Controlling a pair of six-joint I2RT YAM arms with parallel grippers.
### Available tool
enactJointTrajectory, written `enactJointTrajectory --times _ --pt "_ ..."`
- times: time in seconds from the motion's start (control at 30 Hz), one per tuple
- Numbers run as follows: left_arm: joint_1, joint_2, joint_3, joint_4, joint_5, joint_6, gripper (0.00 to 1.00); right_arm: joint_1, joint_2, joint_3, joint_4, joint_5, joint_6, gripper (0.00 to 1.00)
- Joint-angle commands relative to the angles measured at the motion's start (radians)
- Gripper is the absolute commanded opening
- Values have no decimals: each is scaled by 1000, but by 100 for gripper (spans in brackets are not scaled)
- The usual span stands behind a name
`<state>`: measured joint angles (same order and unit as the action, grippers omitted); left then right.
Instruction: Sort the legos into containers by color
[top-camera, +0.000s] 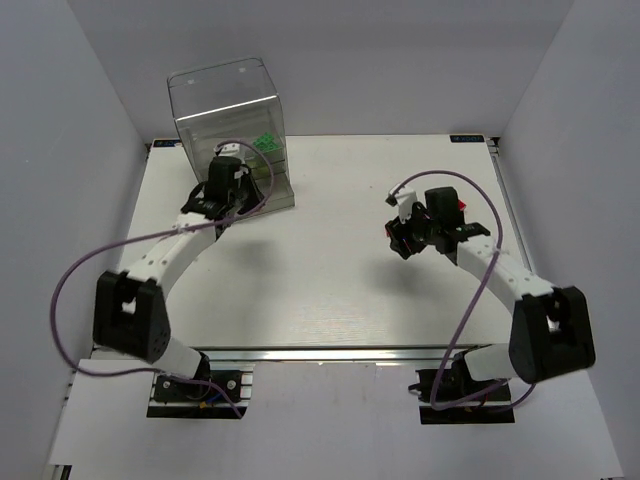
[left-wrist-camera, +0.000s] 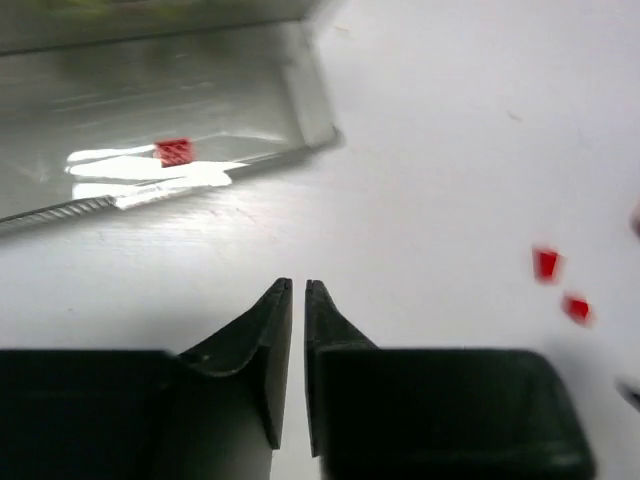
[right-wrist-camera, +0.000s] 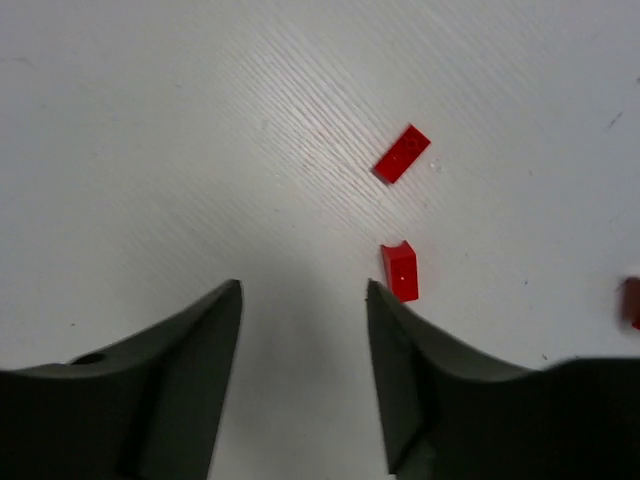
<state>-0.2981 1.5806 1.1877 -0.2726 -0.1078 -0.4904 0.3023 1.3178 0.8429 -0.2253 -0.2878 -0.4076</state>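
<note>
The clear cabinet (top-camera: 225, 110) stands at the table's back left, with pale green legos (top-camera: 265, 142) in an upper tier. In the left wrist view its low drawer (left-wrist-camera: 230, 90) holds one red lego (left-wrist-camera: 174, 151). My left gripper (left-wrist-camera: 298, 285) is shut and empty, just in front of that drawer; from above it (top-camera: 240, 182) sits at the cabinet's foot. Two red legos (left-wrist-camera: 546, 263) lie on the table to its right. My right gripper (right-wrist-camera: 303, 290) is open and empty above the table. One red lego (right-wrist-camera: 401, 270) lies just beyond its right fingertip and another (right-wrist-camera: 402, 153) farther ahead.
A third red lego (right-wrist-camera: 632, 300) shows at the right edge of the right wrist view. White walls enclose the table (top-camera: 330, 290) on three sides. Purple cables loop beside each arm.
</note>
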Motion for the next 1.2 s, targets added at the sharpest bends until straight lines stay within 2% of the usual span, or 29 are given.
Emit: enactJointTrajectory --times 0.0,0.07,0.1,0.17,0.2,0.5,0.63,0.83,0.93,1.03,1.17 --pt "-3 -250 -124 85 315 148 25 -3 93 93 -77 156 -37 64" --pt "-3 -332 -218 72 330 212 47 -6 144 102 -74 191 -56 75" --pt "-3 -367 -244 69 329 228 60 -6 155 99 -62 199 -62 77" --pt "-12 -471 -292 69 297 262 69 -5 190 107 -57 211 -83 79" --pt "-21 -520 -312 69 233 274 76 -9 225 114 -65 217 -89 79" --pt "-4 -554 -301 52 232 286 78 -54 405 226 -121 200 -152 73" --pt "-4 -570 -306 56 229 285 78 -81 463 283 -157 167 -189 65" --pt "-4 -574 -307 56 227 279 78 -111 517 340 -218 53 -261 40" --pt "-4 -579 -307 56 226 279 78 -115 526 343 -241 18 -278 15" --pt "-4 -585 -307 59 217 279 78 -114 511 332 -252 6 -292 2" --pt "-4 -613 -313 73 218 277 78 -101 411 363 -290 -89 -300 0"
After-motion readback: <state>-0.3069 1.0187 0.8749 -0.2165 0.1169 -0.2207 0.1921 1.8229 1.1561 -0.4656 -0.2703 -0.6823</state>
